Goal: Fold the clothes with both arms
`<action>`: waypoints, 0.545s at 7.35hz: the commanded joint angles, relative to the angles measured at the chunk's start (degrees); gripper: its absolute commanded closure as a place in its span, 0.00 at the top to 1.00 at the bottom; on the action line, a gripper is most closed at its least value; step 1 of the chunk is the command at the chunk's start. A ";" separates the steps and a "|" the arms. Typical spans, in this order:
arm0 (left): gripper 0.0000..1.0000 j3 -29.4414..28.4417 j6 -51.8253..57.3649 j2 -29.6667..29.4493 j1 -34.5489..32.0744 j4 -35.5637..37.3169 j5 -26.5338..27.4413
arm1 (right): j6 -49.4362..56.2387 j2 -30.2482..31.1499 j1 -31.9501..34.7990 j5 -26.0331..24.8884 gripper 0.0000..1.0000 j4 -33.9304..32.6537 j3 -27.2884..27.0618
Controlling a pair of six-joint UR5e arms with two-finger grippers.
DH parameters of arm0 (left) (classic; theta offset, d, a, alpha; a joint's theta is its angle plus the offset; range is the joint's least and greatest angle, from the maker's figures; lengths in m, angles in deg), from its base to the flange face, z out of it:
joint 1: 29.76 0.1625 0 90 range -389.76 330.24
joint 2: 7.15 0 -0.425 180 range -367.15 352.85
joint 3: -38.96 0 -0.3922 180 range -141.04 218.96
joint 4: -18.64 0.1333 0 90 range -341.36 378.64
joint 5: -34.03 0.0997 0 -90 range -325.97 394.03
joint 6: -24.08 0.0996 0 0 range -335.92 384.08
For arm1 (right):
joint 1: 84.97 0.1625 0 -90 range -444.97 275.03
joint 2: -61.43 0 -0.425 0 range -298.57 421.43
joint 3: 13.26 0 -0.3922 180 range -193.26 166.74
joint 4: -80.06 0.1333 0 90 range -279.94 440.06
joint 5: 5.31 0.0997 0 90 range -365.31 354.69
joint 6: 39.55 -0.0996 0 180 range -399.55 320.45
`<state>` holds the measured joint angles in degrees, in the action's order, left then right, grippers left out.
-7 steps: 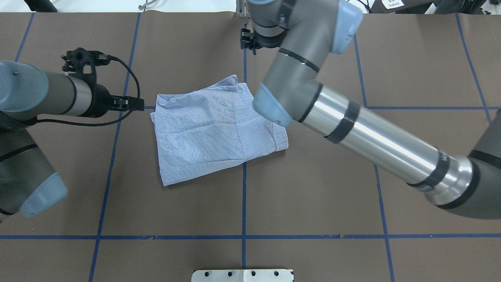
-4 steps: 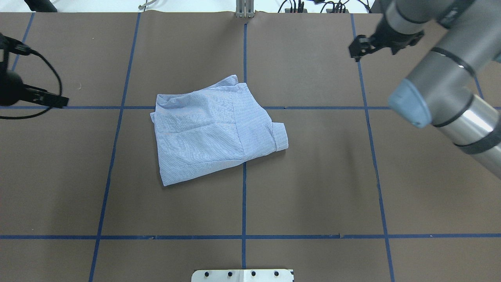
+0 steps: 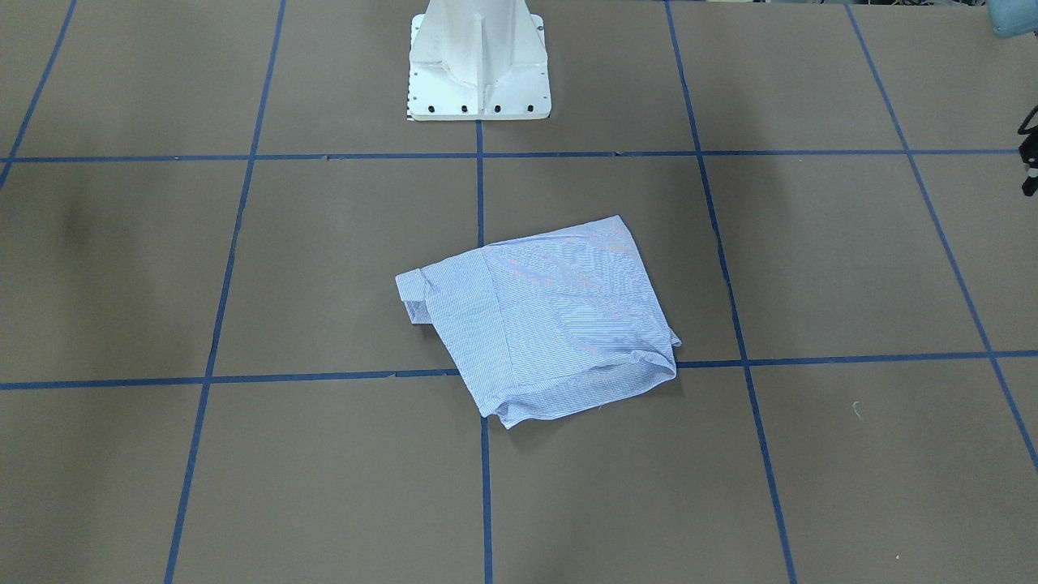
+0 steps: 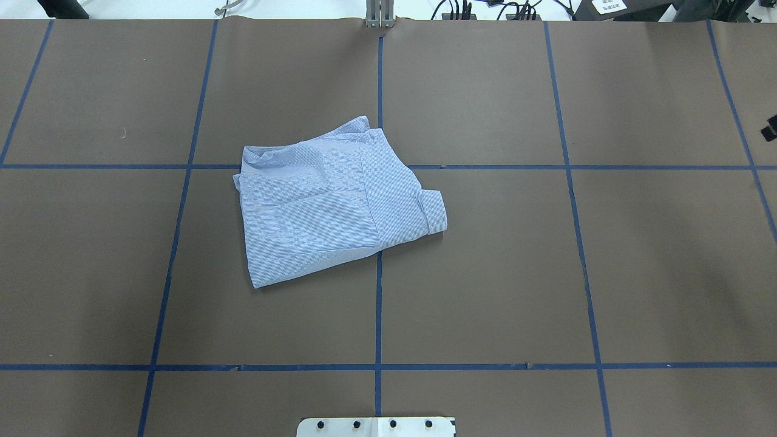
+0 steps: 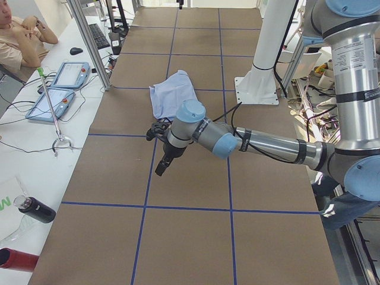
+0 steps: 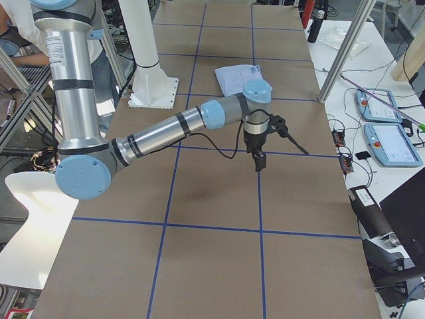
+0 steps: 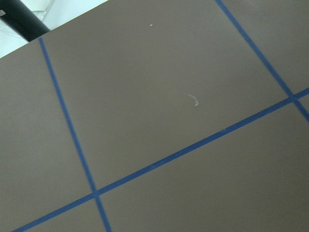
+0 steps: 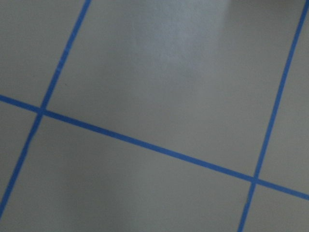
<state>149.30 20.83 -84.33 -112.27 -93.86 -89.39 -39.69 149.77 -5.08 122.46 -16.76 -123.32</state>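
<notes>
Shirt (image 4: 315,206) lies folded into a rough rectangle on the table (image 4: 485,273), near its centre, a bit toward the robot's left. It sits over the crossing of 2 blue tape lines (image 4: 378,315). 1 cuff (image 4: 434,212) sticks out at its right side. Nothing touches it.

Left arm (image 5: 267,145) reaches out over the table's left end. Left gripper (image 5: 160,169) hangs above the cover with its fingers pointing down, well apart from the shirt. Only a black sliver of it shows at the front view's edge, so cannot tell if the fingers are wide or narrow.

Right arm (image 6: 166,129) stretches over the right end. Right gripper (image 6: 259,163) points down above a tape line, well apart from the shirt. Overhead shows only a black scrap at the edge, so its finger spread is also not readable.

Both wrist views show brown cover and tape lines, no fingers. White base (image 3: 478,57) stands at the robot's edge of the table. A seated person (image 5: 18,35) is beside the far edge.
</notes>
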 commanded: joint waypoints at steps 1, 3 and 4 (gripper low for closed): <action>1.00 -4.24 -1.41 1.24 -6.14 -1.04 -0.58 | 3.92 13.89 5.45 1.71 1.00 8.33 0.46; 1.00 -5.65 -1.06 2.11 -7.92 -1.23 -8.79 | 3.22 19.83 6.67 1.08 1.00 16.47 1.95; 1.00 -6.97 -1.58 2.20 -9.67 -0.27 -12.94 | 3.04 20.02 6.68 1.00 1.00 16.48 1.87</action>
<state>143.84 19.62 -82.36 -120.02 -94.81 -97.00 -36.45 168.16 1.17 123.59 -1.90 -121.71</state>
